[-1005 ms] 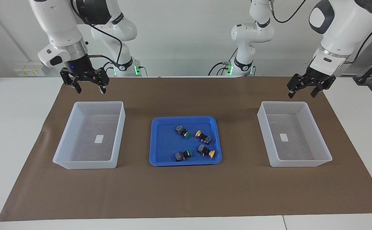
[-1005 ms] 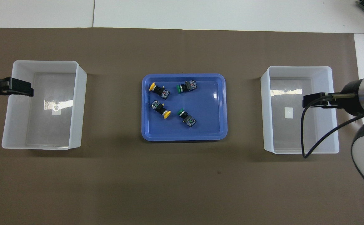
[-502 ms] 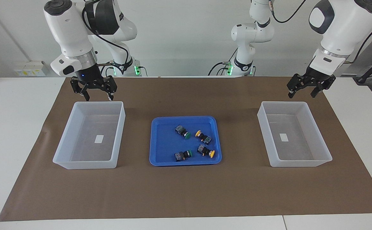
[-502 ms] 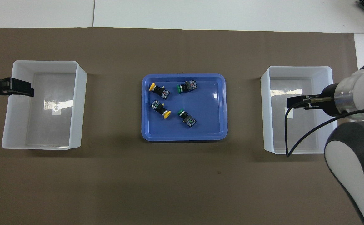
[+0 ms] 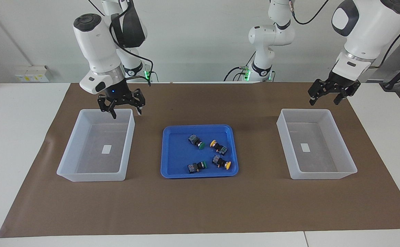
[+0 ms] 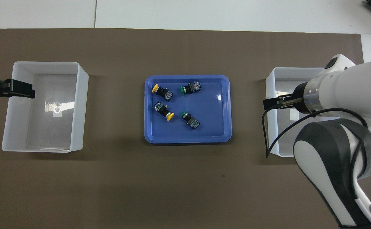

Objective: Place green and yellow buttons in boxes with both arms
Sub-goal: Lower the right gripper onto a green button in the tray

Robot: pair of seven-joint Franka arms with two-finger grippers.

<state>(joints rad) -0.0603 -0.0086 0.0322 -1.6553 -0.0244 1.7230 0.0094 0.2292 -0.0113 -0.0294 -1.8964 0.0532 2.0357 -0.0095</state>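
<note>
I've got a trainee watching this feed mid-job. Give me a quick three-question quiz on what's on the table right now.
1. How many buttons lie in the blue tray, and in which cap colours?
2. True or false: the box at the right arm's end already holds a button.
3. The right gripper is: A) shut on a yellow button, B) open over the rim of the box at its own end, C) touching the tray.

Key
1. Four: two green, two yellow.
2. False; it and the box at the left arm's end hold only a white label each.
3. B; the left gripper is also open, up in the air by its own box.
</note>
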